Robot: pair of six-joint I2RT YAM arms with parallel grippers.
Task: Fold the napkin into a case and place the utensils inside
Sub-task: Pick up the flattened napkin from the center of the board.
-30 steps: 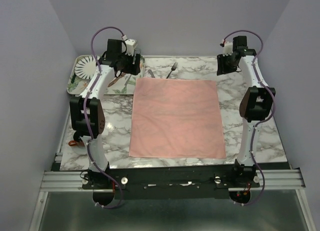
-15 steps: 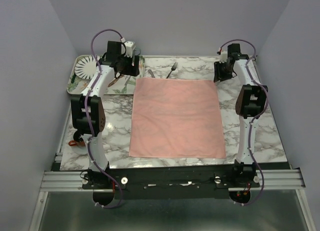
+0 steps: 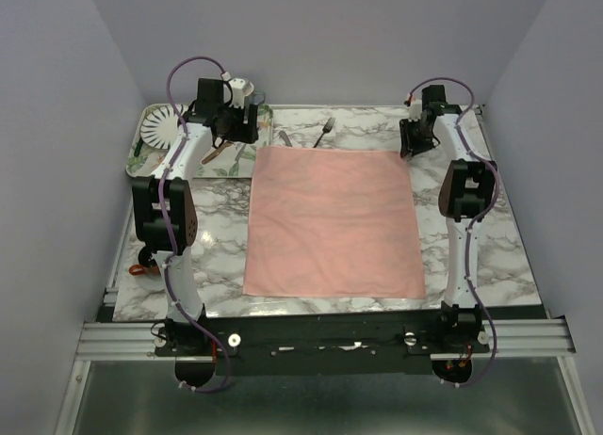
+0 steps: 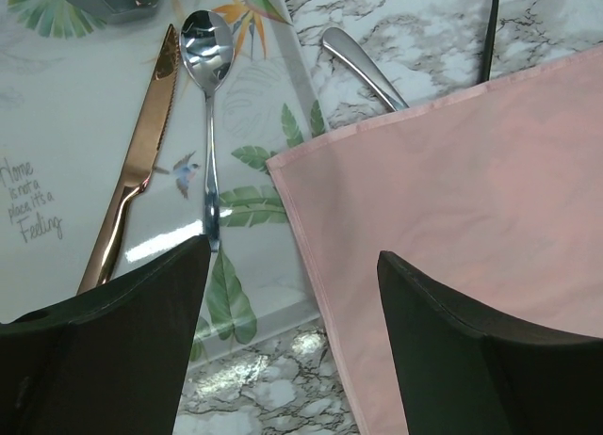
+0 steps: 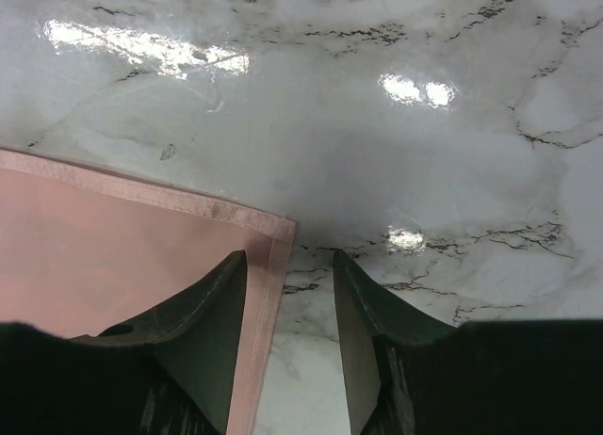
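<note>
Napkin [image 3: 334,223]: laid flat and unfolded on the marble bench [image 3: 221,233], between the two arms; no fold is made yet.
Left gripper [image 4: 292,256]: held above the far-left corner of the napkin. The fingers [image 4: 141,331] are spread wide and nothing is pinched. In the wrist view the cloth corner is seen in the gap.
Right gripper [image 5: 289,265]: held above the far-right corner. The fingers [image 5: 212,331] are set partly apart, with the side hem in the gap beside the left one. Nothing is pinched, and contact with the cloth cannot be told.
Fork [image 3: 327,129]: laid on bare bench just beyond the far edge of the napkin, tines pointed away from it.
Knife [image 4: 363,68]: laid beside the tray [image 4: 57,124], with one end covered by the napkin edge.
Tray: leaf-printed, placed at the far left of the bench. A spoon [image 4: 209,124] and a copper-toned utensil [image 4: 132,171] are laid side by side on it.
Striped plate [image 3: 158,126]: set at the far-left end of the tray.
</note>
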